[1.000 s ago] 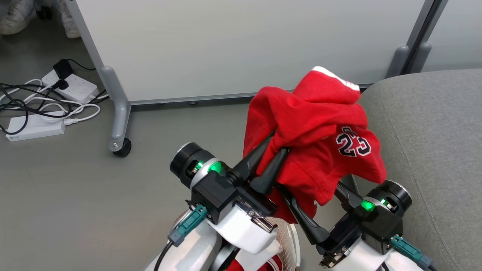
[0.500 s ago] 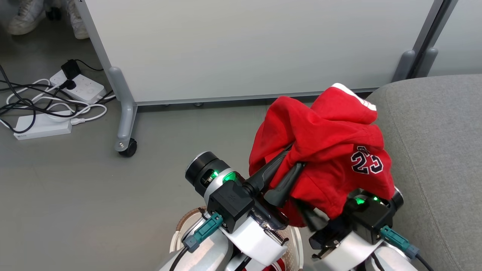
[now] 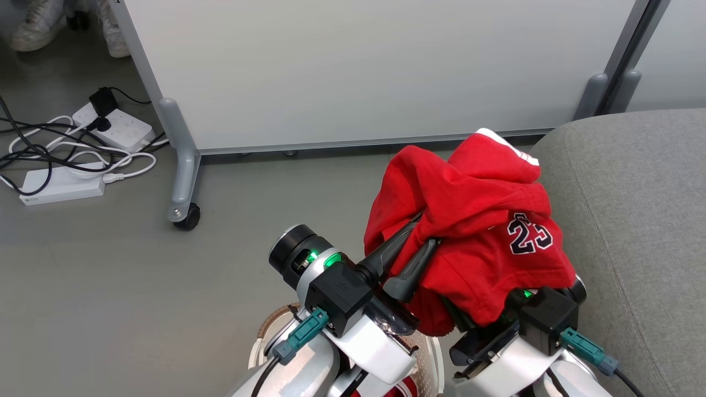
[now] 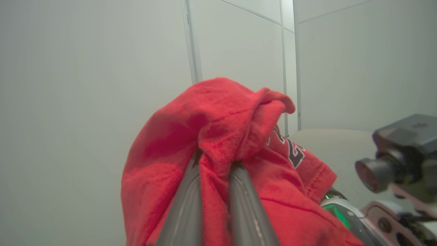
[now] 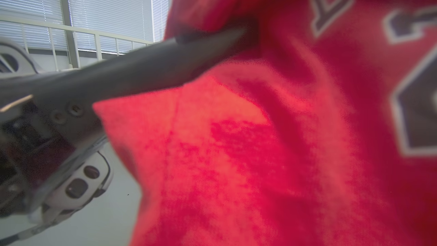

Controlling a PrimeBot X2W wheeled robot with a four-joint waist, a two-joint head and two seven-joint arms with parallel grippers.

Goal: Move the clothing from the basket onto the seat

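Pinches a bunched fold of the red garment (image 3: 474,209) in the left gripper (image 3: 426,231), both dark fingers (image 4: 186,205) drawn close, with cloth squeezed up between them and spilling over the tips. Holds that garment lifted clear of the floor (image 3: 110,286), heaped over both grippers, black "23" facing up on its right side, white trim at the top. Hangs it just beside the seat (image 3: 634,220), at the cushion's left rounded corner, right hem overlapping the seat's edge in the head view; cannot tell whether cloth and cushion touch. Shows the right gripper (image 3: 463,320) tucked under the garment's lower hem, closed, fingers mostly hidden by cloth; cannot tell whether any fabric is caught in them. Looks from the right wrist straight into red cloth and part of the number, one finger of the left gripper crossing the upper left. Finds the basket (image 3: 271,324) low between the two forearms at the bottom edge of the head view, a curve of brown woven rim showing, and a scrap of red cloth (image 3: 405,387) beside it at the very bottom. Beyond: a white partition panel (image 3: 358,71) on a grey leg with a castor (image 3: 187,218), power strips (image 3: 60,184) and tangled cables (image 3: 33,149) on the floor to the left, pale shoes (image 3: 27,27) at the top left corner.
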